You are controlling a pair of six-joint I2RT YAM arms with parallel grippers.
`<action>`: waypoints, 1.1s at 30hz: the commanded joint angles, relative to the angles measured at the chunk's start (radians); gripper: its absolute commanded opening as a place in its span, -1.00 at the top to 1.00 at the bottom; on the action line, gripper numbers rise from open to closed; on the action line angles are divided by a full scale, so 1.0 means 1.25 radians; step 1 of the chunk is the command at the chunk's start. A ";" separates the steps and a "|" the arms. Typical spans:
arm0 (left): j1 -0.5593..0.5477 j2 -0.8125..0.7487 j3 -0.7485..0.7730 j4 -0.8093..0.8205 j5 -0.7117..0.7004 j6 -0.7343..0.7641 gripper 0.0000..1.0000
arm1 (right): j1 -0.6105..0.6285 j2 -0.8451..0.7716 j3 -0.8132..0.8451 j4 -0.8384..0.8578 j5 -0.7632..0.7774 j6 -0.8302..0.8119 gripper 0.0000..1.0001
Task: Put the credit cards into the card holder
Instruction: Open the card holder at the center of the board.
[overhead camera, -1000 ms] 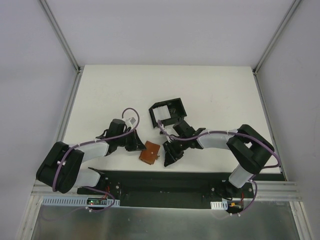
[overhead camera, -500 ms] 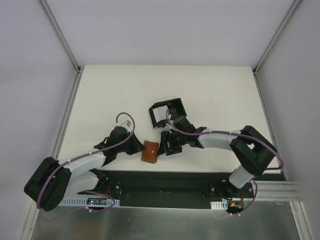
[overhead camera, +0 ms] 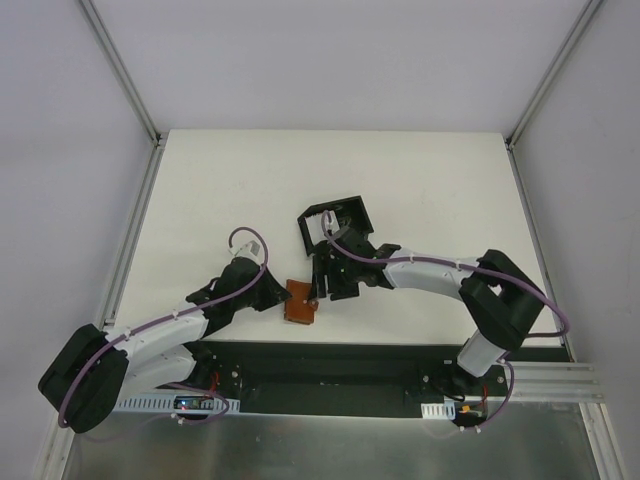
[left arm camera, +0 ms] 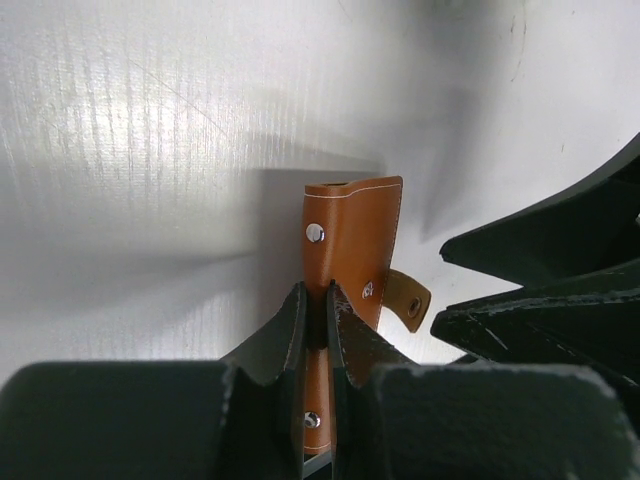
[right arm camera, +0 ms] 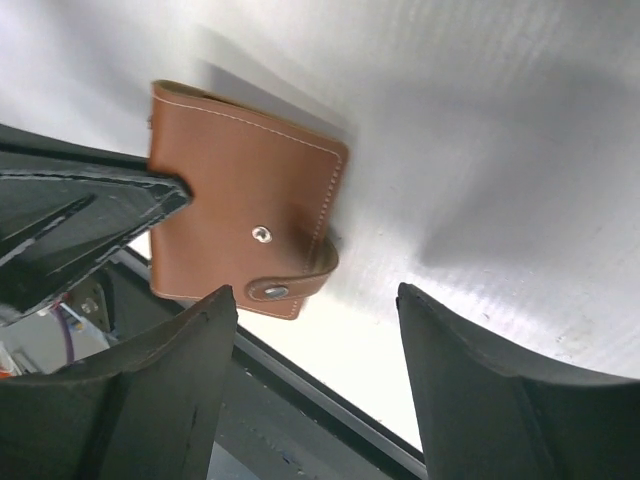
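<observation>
The black card holder (overhead camera: pixel 335 222) stands open-topped near the table's middle. A pale patch shows inside it; I cannot tell whether it is a card. No credit cards show elsewhere. A brown leather wallet (overhead camera: pixel 299 302) lies near the front edge, snap strap unfastened. My left gripper (overhead camera: pixel 277 296) is shut on the wallet's left edge; in the left wrist view the jaws (left arm camera: pixel 316 300) pinch the wallet (left arm camera: pixel 352 240). My right gripper (overhead camera: pixel 323 287) is open beside the wallet's right side; in the right wrist view its fingers (right arm camera: pixel 500 380) stand wide apart just off the wallet (right arm camera: pixel 240 230).
The black front rail (overhead camera: pixel 330 355) runs along the table's near edge, just below the wallet. White walls enclose the table on three sides. The right arm's forearm (overhead camera: pixel 430 275) lies across the table right of the holder.
My left gripper is still closed on the wallet's edge. My right gripper has moved up and left from the wallet's lower right to beside it. The wallet barely shifted.
</observation>
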 commanded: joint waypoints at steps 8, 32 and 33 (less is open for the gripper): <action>-0.043 -0.023 0.045 -0.022 -0.055 0.011 1.00 | 0.029 0.040 0.087 -0.086 0.051 -0.018 -0.38; -0.050 -0.029 0.052 -0.052 -0.093 0.021 1.00 | 0.032 0.045 0.058 -0.108 0.047 -0.031 0.62; -0.049 -0.030 0.054 -0.052 -0.096 0.020 1.00 | 0.031 0.045 0.056 -0.105 0.046 -0.031 0.66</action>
